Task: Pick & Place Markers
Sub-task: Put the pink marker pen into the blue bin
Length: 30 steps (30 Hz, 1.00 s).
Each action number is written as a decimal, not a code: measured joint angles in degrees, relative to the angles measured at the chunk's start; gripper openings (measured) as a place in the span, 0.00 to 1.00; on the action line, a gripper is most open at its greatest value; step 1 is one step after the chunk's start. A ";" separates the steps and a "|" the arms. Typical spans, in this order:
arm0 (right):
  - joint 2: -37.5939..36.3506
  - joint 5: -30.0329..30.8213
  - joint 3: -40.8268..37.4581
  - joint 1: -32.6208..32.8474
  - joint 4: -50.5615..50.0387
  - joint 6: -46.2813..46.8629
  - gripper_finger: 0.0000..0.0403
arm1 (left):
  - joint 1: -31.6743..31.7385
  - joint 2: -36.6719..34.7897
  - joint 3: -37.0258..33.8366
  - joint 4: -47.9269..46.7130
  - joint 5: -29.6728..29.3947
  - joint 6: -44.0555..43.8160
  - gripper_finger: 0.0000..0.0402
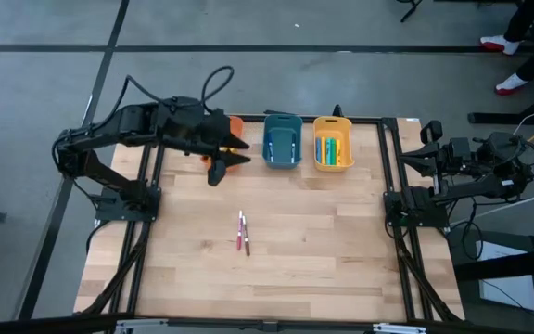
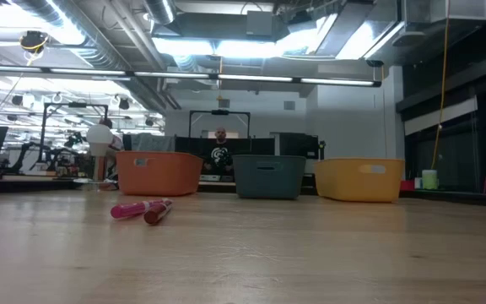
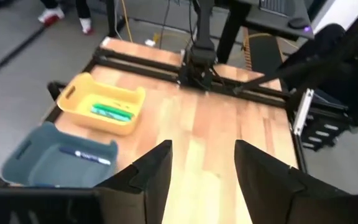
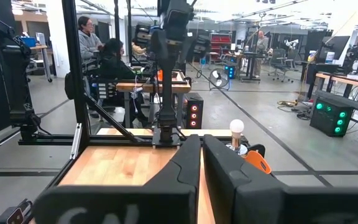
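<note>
Stretching across most of the high view, the wooden table [image 1: 276,269] carried everything else. The left arm reached in from the left side toward the far edge, and its left gripper [image 1: 219,167] hung above the boards just beside the orange bin [image 1: 235,123], which its wrist mostly hid from above. In the left wrist view its two fingers [image 3: 151,177] stood well apart with bare wood showing between them and nothing held. The right arm sat folded at the right edge of the table, off the work surface; its right gripper [image 4: 201,152] was closed, the two fingers pressed almost together and empty.

Three bins stood in a row along the far edge: orange on the left, then the blue bin [image 1: 282,141], then the yellow bin [image 1: 333,143] on the right. From the low view the yellow bin looked the widest.

The markers were split up. Several lay inside the yellow bin, teal, blue and yellow ones side by side [image 1: 330,149]. Two white-bodied markers lay in the blue bin [image 3: 86,154]. Two more markers [image 1: 243,232], pink-red with pale bodies, lay loose near the middle of the table, touching each other and well apart from the bins and both grippers.
</note>
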 joint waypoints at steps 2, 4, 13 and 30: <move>0.00 0.00 0.00 0.00 0.00 0.00 0.05 | -0.85 0.00 0.00 -0.86 0.07 -1.16 0.43; 0.00 0.00 0.00 0.00 0.01 -0.01 0.05 | -1.67 0.00 0.00 -2.10 0.69 -2.42 0.45; 0.00 0.00 0.00 0.00 0.02 -0.02 0.05 | -4.20 0.00 0.00 -9.24 4.54 -14.08 0.47; 0.02 -0.02 0.00 -0.02 0.02 -0.02 0.05 | -8.61 3.03 0.00 -19.59 6.17 -40.21 0.47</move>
